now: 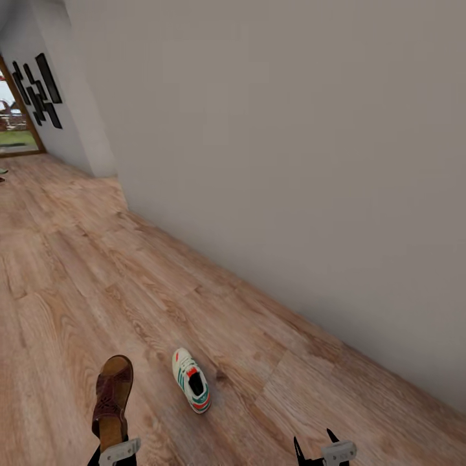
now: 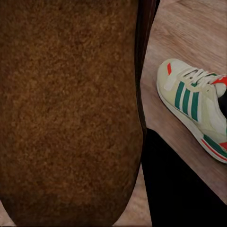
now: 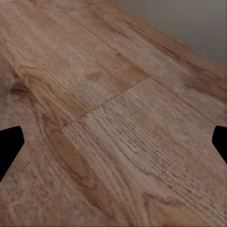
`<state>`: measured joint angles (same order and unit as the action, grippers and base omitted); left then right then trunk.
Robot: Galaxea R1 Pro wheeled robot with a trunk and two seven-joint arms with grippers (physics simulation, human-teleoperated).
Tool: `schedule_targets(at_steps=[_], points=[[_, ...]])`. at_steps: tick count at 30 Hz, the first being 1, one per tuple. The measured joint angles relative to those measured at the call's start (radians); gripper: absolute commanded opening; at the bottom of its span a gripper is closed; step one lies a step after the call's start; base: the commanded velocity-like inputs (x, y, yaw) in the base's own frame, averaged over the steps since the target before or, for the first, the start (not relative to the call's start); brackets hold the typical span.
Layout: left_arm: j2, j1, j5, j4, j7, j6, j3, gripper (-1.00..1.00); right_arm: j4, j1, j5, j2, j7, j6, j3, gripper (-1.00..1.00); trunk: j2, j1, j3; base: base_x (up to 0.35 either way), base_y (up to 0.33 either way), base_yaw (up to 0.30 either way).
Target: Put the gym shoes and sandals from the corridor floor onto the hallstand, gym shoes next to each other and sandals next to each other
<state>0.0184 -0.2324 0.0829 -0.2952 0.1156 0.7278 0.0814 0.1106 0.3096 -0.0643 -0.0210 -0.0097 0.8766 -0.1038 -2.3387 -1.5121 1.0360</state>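
Looking down from the head camera, I have the corridor floor (image 1: 77,291) running from the lower frame up to the upper left, with a plain grey wall (image 1: 291,162) filling the right and top. One sandal (image 1: 112,396) sits at the lower left of the frame, tan insole up, woven strap toward the bottom, its lower end meeting my left pincer (image 1: 118,453) right at the bottom edge. In the left wrist view the sandal's rough brown sole (image 2: 66,109) lies close against the lens with a black finger (image 2: 179,189) beside it, so I read the left pincer as clamped on the sandal, though the contact itself is hidden. One gym shoe (image 1: 191,379) lies on the floor just right of the sandal, apart from it, white with green stripes and a red-orange tab; it also shows in the left wrist view (image 2: 196,106). My right pincer (image 1: 317,452) is at the bottom edge, right of centre, its two dark fingertips spread apart with nothing between them. The right wrist view shows bare planks (image 3: 113,123) between the two fingertips (image 3: 9,146) at the frame's sides. At the far upper left there is a doorway (image 1: 16,123) with greenery beyond and dark wall panels (image 1: 39,90) beside it.
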Motion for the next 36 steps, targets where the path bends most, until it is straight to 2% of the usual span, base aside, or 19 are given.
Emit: schedule_targets(at_steps=[9, 36], points=[[0.0, 0.0, 0.0, 0.001, 0.0, 0.0, 0.0, -1.0, 0.0, 0.0, 0.0, 0.0, 0.0, 0.0, 0.0, 1.0, 0.0, 0.0, 0.0, -0.004, -0.003, 0.226], [0.0, 0.0, 0.0, 0.0, 0.0, 0.0, 0.0, -1.0, 0.002, 0.0, 0.0, -0.002, 0.001, 0.001, 0.0, 1.0, 0.0, 0.0, 0.0, 0.0, 0.0, 0.011]])
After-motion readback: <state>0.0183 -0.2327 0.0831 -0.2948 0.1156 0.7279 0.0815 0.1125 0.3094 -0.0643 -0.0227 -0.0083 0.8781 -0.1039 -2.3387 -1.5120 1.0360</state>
